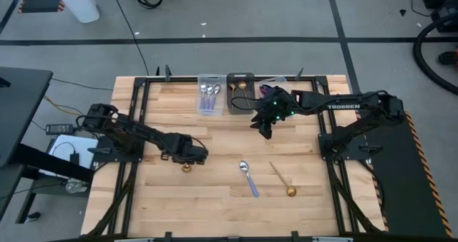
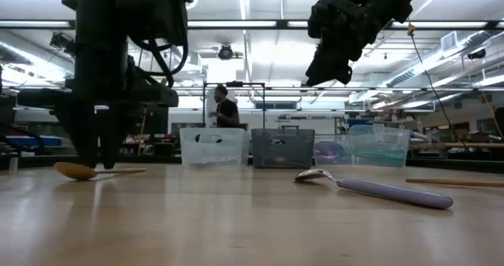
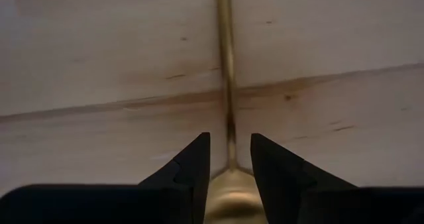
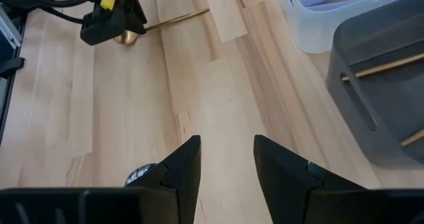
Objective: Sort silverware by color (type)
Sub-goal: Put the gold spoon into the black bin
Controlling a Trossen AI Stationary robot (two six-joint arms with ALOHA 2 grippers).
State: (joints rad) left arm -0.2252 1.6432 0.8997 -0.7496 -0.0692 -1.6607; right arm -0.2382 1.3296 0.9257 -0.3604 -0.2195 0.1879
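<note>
1. left gripper [image 3: 227, 163] is down on the table over a gold spoon [image 1: 187, 167]; its fingers straddle the neck just above the bowl with a gap each side, so jaws open, not gripping yet; looks lined up for a pinch
2. right gripper [image 1: 266, 124] hangs above the table near the bins, jaws apart and empty; probably parked clear of the left arm
3. count on the bare wood: three spoons; the gold one at the left gripper, a silver-bowled one with a lilac handle [image 1: 248, 178], another gold one [image 1: 282, 180]
4. bins: clear bin [image 1: 201, 106] holds about three silver spoons; dark bin [image 1: 236, 104] has gold ones, at least two by the right wrist view; exact number hard to tell
</note>
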